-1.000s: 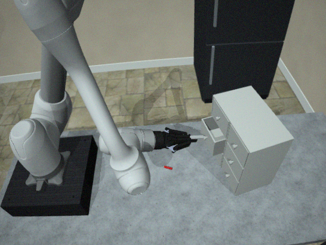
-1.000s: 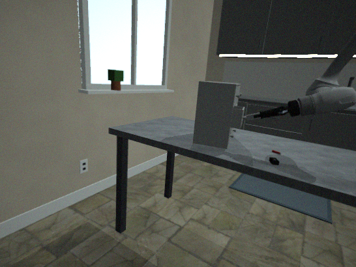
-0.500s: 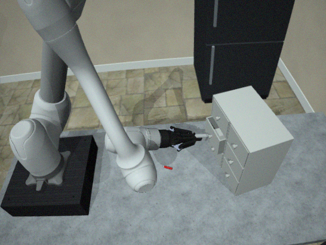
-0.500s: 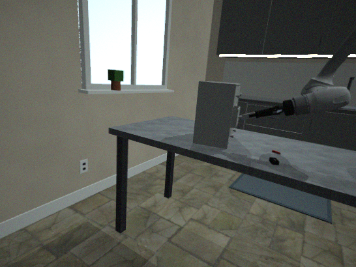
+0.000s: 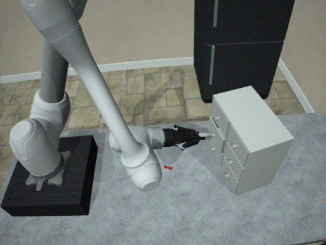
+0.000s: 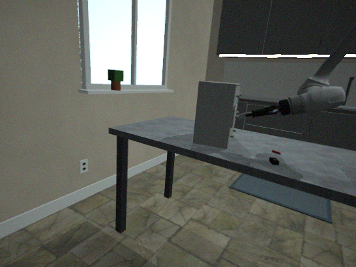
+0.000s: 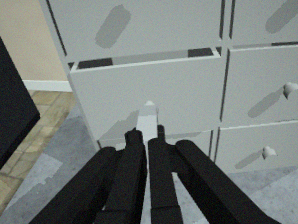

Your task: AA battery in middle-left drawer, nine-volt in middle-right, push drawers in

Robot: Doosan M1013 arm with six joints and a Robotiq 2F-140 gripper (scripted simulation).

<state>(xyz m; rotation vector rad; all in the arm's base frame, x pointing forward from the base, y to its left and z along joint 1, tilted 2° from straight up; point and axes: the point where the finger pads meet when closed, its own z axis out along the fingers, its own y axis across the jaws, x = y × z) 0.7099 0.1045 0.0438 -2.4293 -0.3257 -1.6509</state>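
The small white chest (image 5: 251,137) stands on the grey table, its drawer fronts facing my arm; it also shows in the exterior view (image 6: 215,114). The left drawer of the middle row (image 7: 147,92) sticks out a little, with a dark gap along its top edge. My gripper (image 5: 210,135) is shut on a thin white bar, level with the table, and the bar's tip is at that drawer's front by the knob. A small red object (image 5: 168,167) lies on the table near my elbow. A small black block (image 6: 274,160) lies beside the small red object (image 6: 276,152). I cannot see inside the drawer.
The other drawers look pushed in. My arm's black base (image 5: 51,176) sits at the table's left end. A dark fridge (image 5: 242,45) stands behind the table. The chest stands close to the table's far edge.
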